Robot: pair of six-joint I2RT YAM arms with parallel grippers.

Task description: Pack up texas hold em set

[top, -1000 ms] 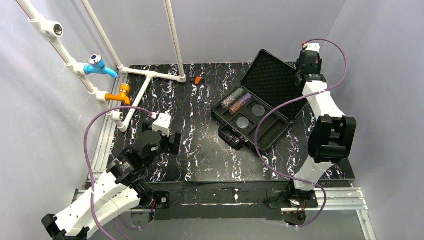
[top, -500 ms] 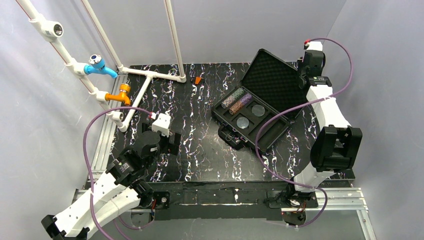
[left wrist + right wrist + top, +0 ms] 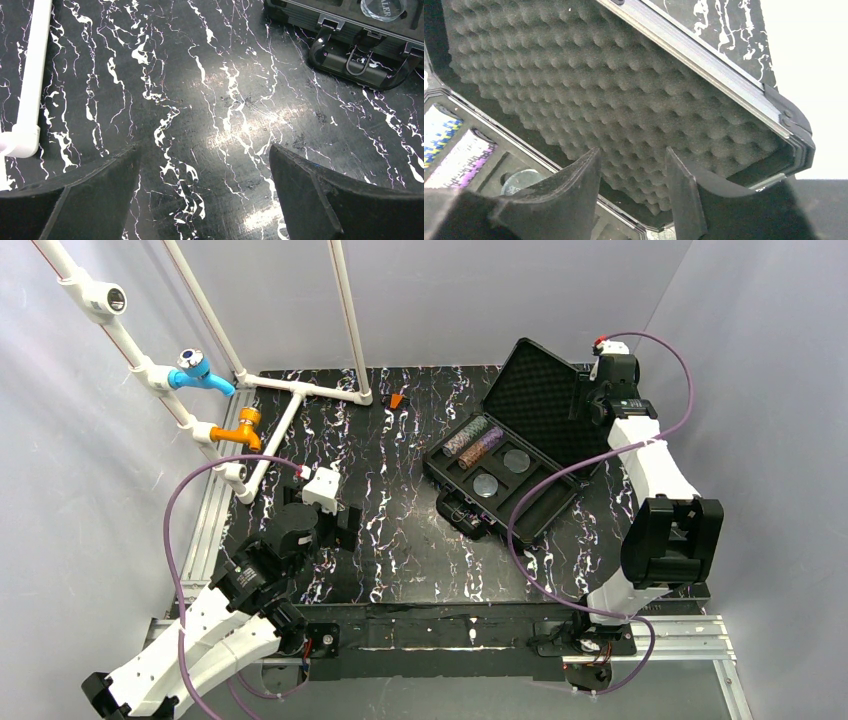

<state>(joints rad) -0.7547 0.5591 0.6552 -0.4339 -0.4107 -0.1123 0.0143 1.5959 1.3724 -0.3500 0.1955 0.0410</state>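
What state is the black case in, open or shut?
Open. The lid stands raised with its foam lining exposed, and the tray with chips lies uncovered.

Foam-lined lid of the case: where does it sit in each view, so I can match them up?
Top external: the lid stands open at upper right, behind the tray.
Left wrist: the lid is not in view; only the case's latched front edge shows, at top right.
Right wrist: the lid fills most of the frame, foam side facing the camera.
Shared landmark: the marbled tabletop.
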